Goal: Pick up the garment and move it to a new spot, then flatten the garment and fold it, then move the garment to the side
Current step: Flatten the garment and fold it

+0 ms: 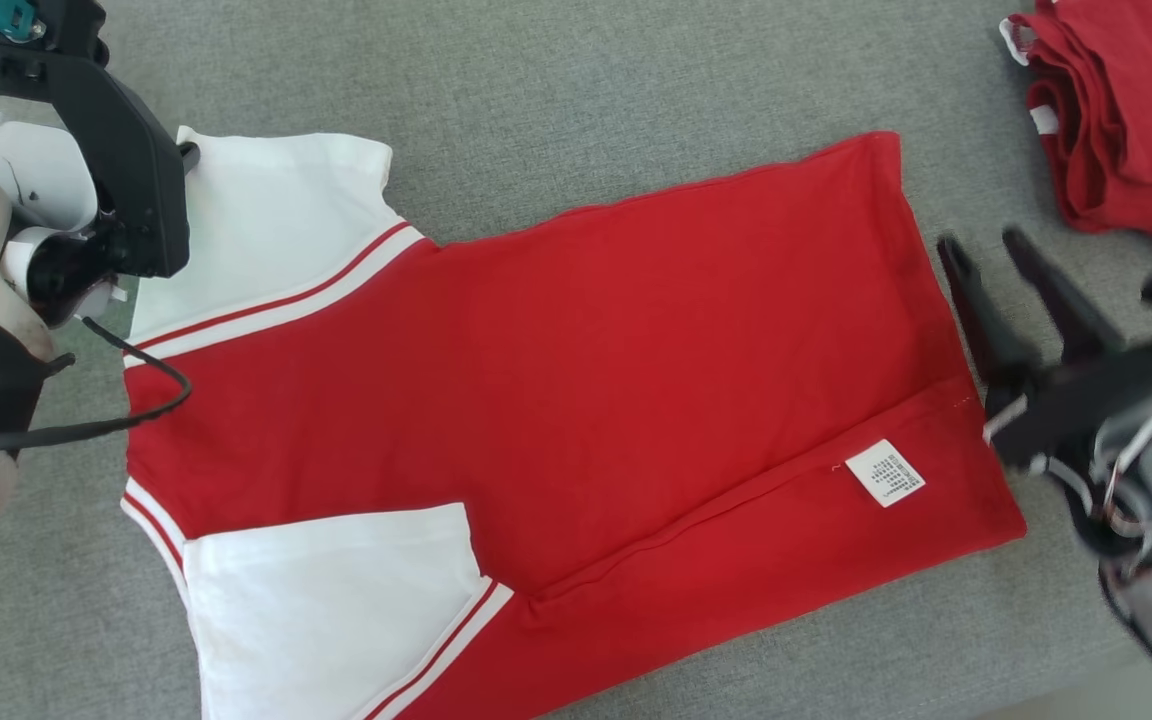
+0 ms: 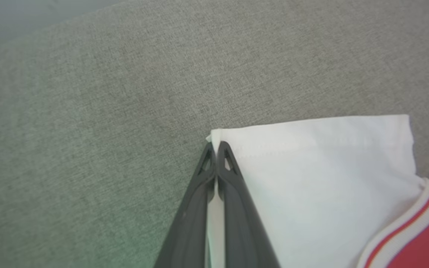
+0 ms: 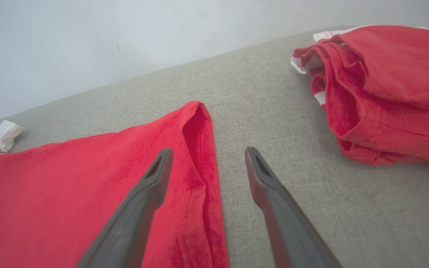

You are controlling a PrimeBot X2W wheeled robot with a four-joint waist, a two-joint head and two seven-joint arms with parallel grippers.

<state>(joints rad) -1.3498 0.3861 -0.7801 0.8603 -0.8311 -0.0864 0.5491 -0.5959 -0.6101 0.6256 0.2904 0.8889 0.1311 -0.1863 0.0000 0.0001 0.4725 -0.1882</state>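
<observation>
Left claw (image 2: pixel 215 147) pinched tight on the far white sleeve corner of the garment (image 1: pixel 576 370), right claw (image 3: pixel 207 156) spread wide and empty at its right hem, garment lying flat on the grey cloth surface (image 1: pixel 636 90), heap of red clothes (image 1: pixel 1126 120) far right.

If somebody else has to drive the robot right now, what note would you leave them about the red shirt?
Left gripper: shut on the corner of the far white sleeve.
Right gripper: open at the hem, holding nothing.
Red shirt: spread nearly flat on the grey surface; one long side looks folded over, label showing. A pile of red clothes sits at the far right.
Left to do: finish the folding, then move the shirt aside.
</observation>
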